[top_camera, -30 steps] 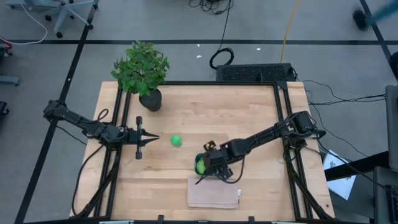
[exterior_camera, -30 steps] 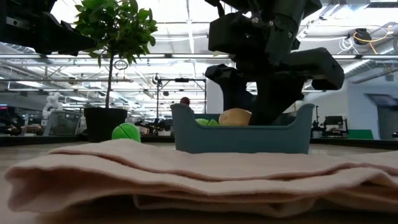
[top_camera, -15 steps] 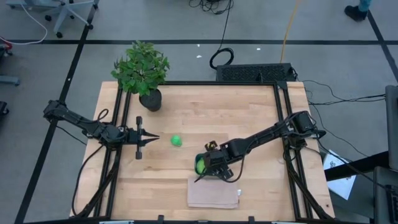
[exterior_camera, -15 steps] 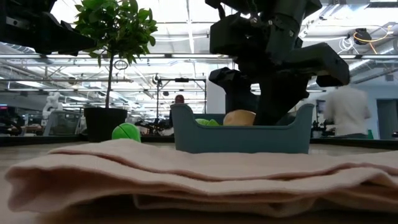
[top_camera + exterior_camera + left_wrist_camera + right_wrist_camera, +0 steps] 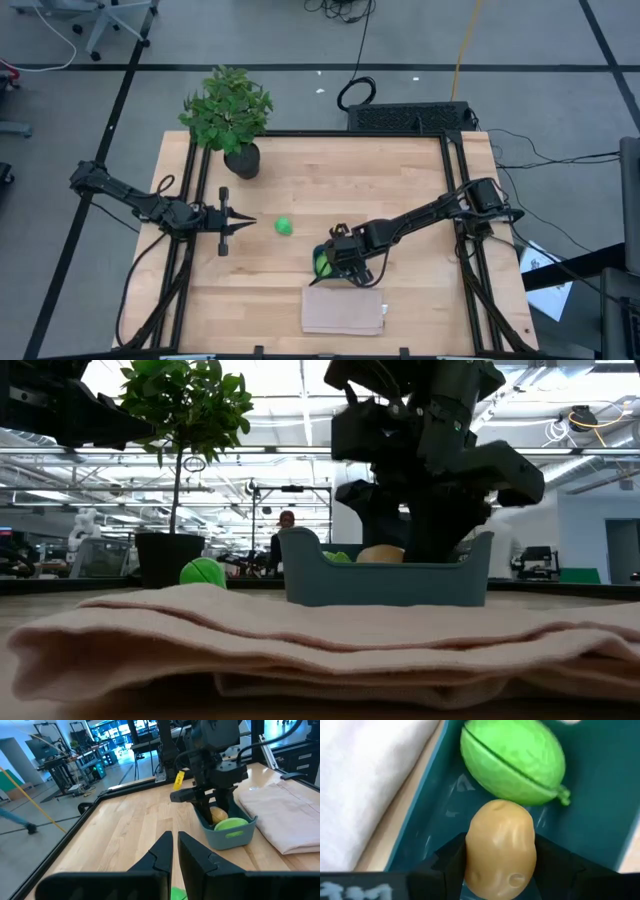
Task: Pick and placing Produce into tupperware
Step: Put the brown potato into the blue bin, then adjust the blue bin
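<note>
The teal tupperware (image 5: 385, 582) stands on the table just beyond the beige cloth; it also shows in the left wrist view (image 5: 226, 834). In it lies the lime-green piece (image 5: 512, 762). My right gripper (image 5: 500, 857) reaches down into it, shut on the orange-tan piece (image 5: 500, 847). The bright green ball (image 5: 284, 227) rests on the table to the container's left. My left gripper (image 5: 240, 222) hovers left of the ball, fingers together, holding nothing. My right gripper pinches the orange-tan piece by its two opposite sides (image 5: 470, 855) between its two fingers (image 5: 551, 862). The fingers come from above, pointing down into the tupperware. The piece sits inside the container, beside the lime-green piece; whether it touches the floor I cannot tell.
A folded beige cloth (image 5: 343, 311) lies at the near edge, right against the container. A potted leafy plant (image 5: 230, 112) stands at the far left corner. Bare wood lies in the table's middle and far right.
My right gripper has sunk a little into the tupperware with the orange-tan piece and edged toward the table's left. The container has turned slightly on the table. My left gripper and the green ball have kept still.
</note>
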Robot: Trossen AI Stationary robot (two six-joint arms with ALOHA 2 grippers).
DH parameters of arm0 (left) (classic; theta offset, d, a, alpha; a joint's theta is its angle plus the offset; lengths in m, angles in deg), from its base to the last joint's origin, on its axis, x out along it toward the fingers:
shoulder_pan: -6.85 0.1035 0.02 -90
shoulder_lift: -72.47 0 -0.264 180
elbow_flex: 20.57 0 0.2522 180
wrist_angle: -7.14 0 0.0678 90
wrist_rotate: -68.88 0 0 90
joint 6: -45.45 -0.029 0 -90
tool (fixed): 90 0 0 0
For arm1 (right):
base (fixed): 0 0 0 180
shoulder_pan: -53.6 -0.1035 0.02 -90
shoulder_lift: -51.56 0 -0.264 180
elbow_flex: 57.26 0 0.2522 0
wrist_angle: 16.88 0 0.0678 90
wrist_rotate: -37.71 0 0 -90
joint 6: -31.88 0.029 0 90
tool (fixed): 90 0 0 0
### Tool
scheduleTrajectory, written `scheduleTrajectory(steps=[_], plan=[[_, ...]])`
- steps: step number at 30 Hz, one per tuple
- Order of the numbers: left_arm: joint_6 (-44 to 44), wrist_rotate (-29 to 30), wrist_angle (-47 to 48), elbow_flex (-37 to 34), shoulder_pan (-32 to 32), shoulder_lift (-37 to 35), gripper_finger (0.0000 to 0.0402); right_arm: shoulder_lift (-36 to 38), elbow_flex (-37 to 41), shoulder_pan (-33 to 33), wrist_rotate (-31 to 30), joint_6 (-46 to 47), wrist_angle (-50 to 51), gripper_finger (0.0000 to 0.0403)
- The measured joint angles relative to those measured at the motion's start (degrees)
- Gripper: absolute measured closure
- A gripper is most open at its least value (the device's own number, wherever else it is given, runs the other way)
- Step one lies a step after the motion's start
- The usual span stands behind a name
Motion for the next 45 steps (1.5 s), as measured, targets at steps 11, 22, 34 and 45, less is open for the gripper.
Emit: scheduleTrajectory(steps=[11, 22, 34, 45], plan=[[0.09, 0.0, -0.01, 0.0, 0.0, 0.01, 0.0369, -0.5, -0.02, 0.27, -0.13, 1.78, 0.0, 0.0213], [0.26, 0.0, -0.03, 0.0, 0.0, 0.01, 0.0369, -0.5, -0.02, 0.35, -0.15, 3.29, 0.01, 0.0183], [0.24, 0.0, -0.23, 0.0, 0.0, -0.01, 0.0369, 1.22, -0.02, 0.34, -2.12, 3.58, 1.02, 0.0176], [0.2, 0.0, -0.42, 0.0, 0.01, -0.01, 0.0369, 7.87, -0.02, 0.33, -4.98, 4.12, 0.25, 0.0175]])
